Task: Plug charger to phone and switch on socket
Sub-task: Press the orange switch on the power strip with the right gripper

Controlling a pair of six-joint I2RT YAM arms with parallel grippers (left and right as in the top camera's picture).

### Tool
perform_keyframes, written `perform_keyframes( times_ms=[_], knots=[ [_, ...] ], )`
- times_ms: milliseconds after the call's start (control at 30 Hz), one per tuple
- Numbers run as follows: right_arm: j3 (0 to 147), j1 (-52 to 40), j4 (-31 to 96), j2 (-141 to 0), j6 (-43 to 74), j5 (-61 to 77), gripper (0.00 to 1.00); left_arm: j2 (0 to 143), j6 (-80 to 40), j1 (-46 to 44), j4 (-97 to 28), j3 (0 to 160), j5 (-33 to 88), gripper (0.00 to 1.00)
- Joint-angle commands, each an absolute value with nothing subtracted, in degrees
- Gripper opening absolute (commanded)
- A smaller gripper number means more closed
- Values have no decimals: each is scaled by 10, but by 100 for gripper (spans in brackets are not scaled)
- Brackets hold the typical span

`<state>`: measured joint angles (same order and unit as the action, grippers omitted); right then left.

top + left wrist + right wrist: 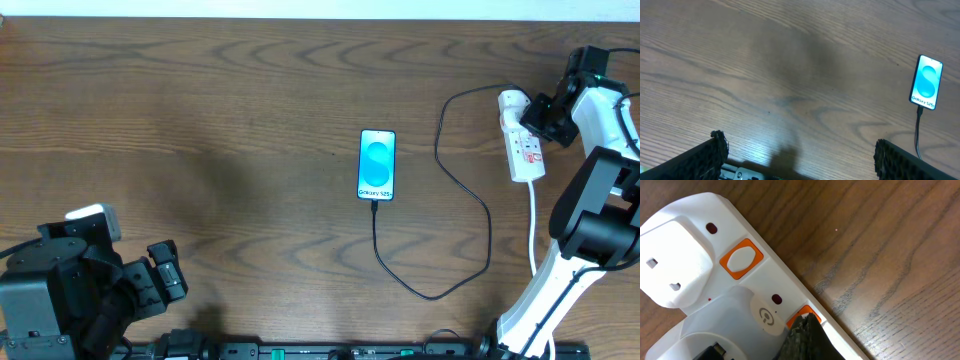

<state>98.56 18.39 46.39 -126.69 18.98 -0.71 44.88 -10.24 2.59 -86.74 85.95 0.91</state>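
The right gripper fills the bottom of the right wrist view, its fingers drawn together into one dark wedge. The tip lies over an orange switch on the socket; whether it presses the switch cannot be told. A second orange switch farther along the white strip is bare, and a white block with two small slots sits on the strip's end. From overhead the socket lies lengthwise near the right edge of the table, with the right arm bent over it. The charger runs as a thin black cable from that end of the socket, loops wide across the wood and comes up to the phone, where its small plug meets the bottom edge. The phone lies flat near the middle of the table, its blue screen lit and facing up. The left gripper is well apart from all this at the near left corner, its fingers spread wide over bare wood.
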Motion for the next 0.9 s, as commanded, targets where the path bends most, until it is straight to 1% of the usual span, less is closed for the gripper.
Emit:
perform_keyframes(
  times_ms=[0,267,633,867],
  knots=[
    [977,164,476,-1276,183,62,1,447,-97,28,-868,861,-1,95],
    [977,156,473,-1276,183,75,1,447,-97,28,-868,861,-1,95],
    [977,117,476,-1276,183,81,1,447,-97,28,-868,861,-1,95],
    [977,115,482,-1275,167,50,1,447,-97,28,-868,861,-1,95]
  ],
)
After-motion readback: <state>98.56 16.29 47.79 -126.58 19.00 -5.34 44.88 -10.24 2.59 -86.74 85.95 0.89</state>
